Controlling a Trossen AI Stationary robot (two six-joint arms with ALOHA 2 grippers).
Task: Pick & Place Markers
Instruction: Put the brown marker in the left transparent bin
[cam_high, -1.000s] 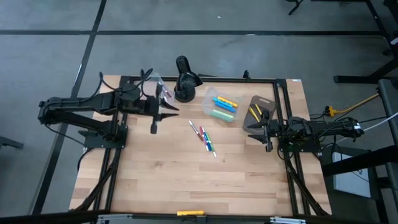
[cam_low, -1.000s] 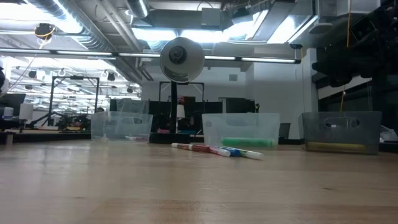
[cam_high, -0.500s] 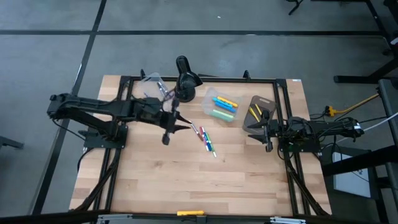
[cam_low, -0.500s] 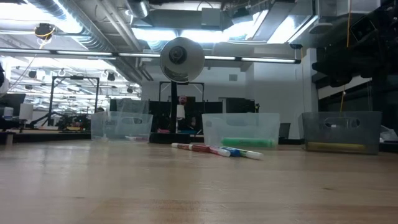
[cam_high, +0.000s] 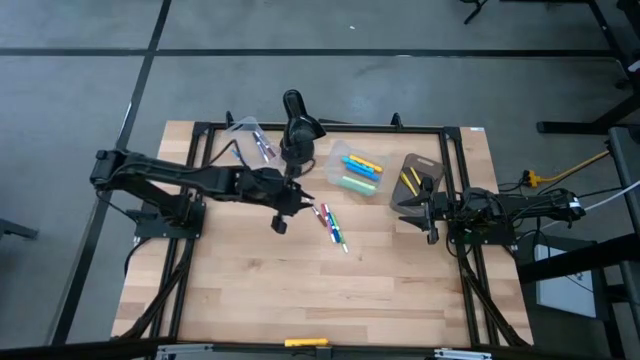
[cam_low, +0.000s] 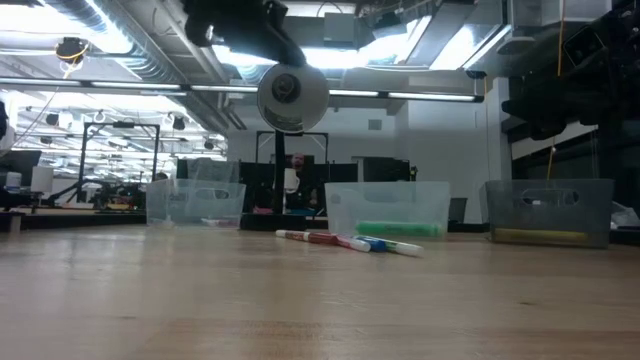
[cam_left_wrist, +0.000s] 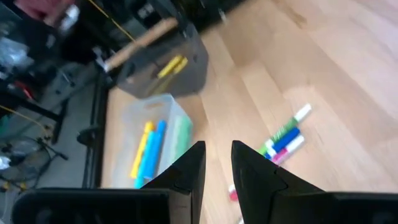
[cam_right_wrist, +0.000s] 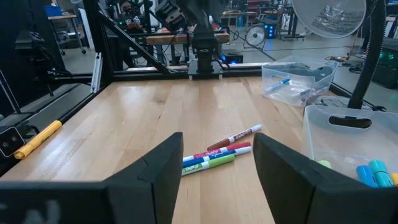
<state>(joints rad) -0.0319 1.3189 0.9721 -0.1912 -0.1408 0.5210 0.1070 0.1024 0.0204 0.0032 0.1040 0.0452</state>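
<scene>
Left gripper (cam_high: 281, 222) narrowly parted, empty, above thin coloured markers (cam_high: 330, 224) on pale wooden counter (cam_high: 300, 290). Right gripper (cam_high: 430, 226) spread wide, empty. Lit workshop behind.

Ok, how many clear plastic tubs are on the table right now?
3. One tub sits at the back left beside the lamp, one at the back centre, and one on the right by the right gripper.

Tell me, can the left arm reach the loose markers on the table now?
Probably yes. The left pincer hangs just beside the loose markers, empty, its jaws a little apart, and nothing lies between them on the table.
</scene>
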